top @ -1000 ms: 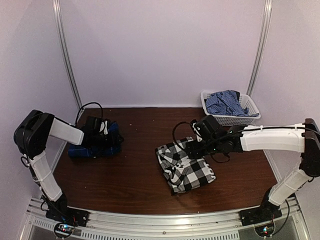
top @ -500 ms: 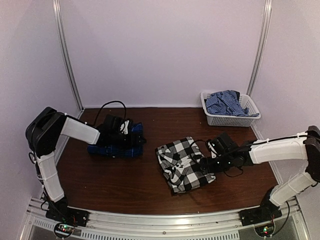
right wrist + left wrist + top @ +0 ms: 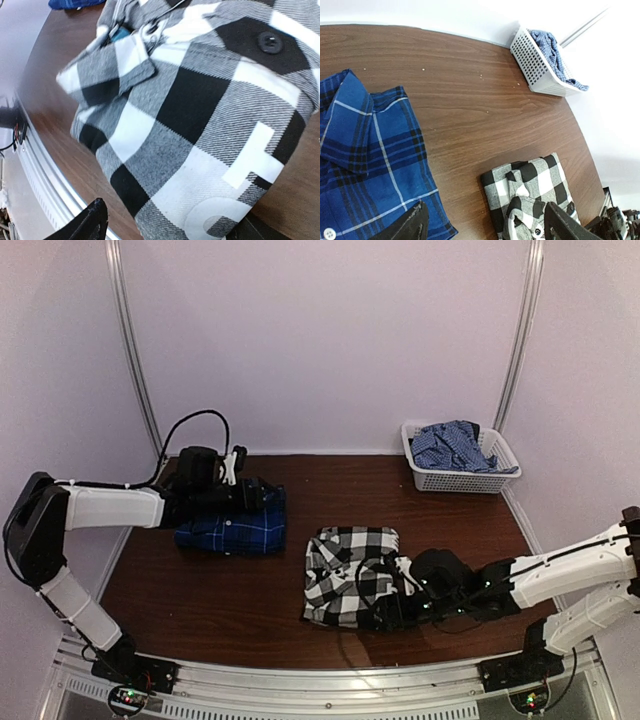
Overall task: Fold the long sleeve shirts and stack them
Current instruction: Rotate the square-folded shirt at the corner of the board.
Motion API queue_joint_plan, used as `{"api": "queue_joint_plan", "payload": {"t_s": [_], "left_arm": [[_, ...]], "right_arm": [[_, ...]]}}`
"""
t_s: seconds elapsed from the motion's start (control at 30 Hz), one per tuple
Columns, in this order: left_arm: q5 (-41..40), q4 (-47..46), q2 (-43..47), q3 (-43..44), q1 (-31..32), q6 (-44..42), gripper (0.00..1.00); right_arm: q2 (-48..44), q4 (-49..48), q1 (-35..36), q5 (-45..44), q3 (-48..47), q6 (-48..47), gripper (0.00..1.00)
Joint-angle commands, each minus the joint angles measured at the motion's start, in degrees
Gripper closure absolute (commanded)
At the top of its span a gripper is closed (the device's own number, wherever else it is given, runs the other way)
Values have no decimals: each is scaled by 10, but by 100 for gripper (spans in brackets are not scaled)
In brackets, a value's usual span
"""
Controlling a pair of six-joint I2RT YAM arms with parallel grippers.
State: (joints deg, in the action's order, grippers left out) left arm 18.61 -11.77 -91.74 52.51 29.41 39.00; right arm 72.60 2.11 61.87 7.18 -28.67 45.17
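The dark blue-and-black plaid long sleeve shirt (image 3: 230, 533) lies folded at the left of the table. My left gripper (image 3: 262, 495) hovers open at its far right corner. In the left wrist view this gripper (image 3: 485, 227) spans the bare wood between the blue shirt's edge (image 3: 365, 165) and the checked shirt. The black-and-white checked shirt (image 3: 345, 570) lies folded in the middle, nearer the front. My right gripper (image 3: 385, 612) sits low at its near right side. In the right wrist view its jaws (image 3: 170, 227) stand wide with the lettered edge of the checked shirt (image 3: 200, 100) between them.
A white basket (image 3: 450, 480) with blue checked cloth (image 3: 450, 445) in it stands at the back right, also seen as the basket (image 3: 540, 70) in the left wrist view. The table's metal front rail (image 3: 320, 680) runs close in front of my right gripper.
The blue shirt slid right with my left gripper, which then lifted and drew back a little to the left. My right arm swung down toward the front edge, and the checked shirt shifted left and turned squarer.
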Motion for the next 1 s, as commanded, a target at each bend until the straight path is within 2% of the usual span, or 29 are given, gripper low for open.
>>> {"api": "queue_joint_plan", "payload": {"t_s": [0.0, 0.1, 0.2, 0.27, 0.43, 0.57, 0.7, 0.83, 0.97], "left_arm": [[-37, 37, 58, -37, 0, -23, 19], [-67, 67, 111, -61, 0, -31, 19], [-97, 99, 170, -80, 0, -38, 18], [-101, 108, 200, -92, 0, -38, 17], [-85, 110, 253, -146, 3, -11, 15], [-81, 102, 286, -202, 34, 31, 15], [-94, 80, 331, -274, 89, 105, 15], [-99, 43, 366, -336, 142, 174, 14], [-112, 17, 349, -358, 203, 227, 14]], "right_arm": [[79, -78, 70, 10, -43, 24, 20], [174, -78, 113, 36, -123, -13, 20], [229, -28, 145, 36, -198, -57, 21], [228, 6, 154, 31, -222, -83, 20], [149, 83, 139, -13, -237, -116, 17], [102, 139, 82, -24, -252, -143, 15], [90, 151, -29, 6, -255, -180, 13], [133, 148, -134, 54, -281, -233, 9], [204, 145, -208, 102, -314, -266, 9]]}}
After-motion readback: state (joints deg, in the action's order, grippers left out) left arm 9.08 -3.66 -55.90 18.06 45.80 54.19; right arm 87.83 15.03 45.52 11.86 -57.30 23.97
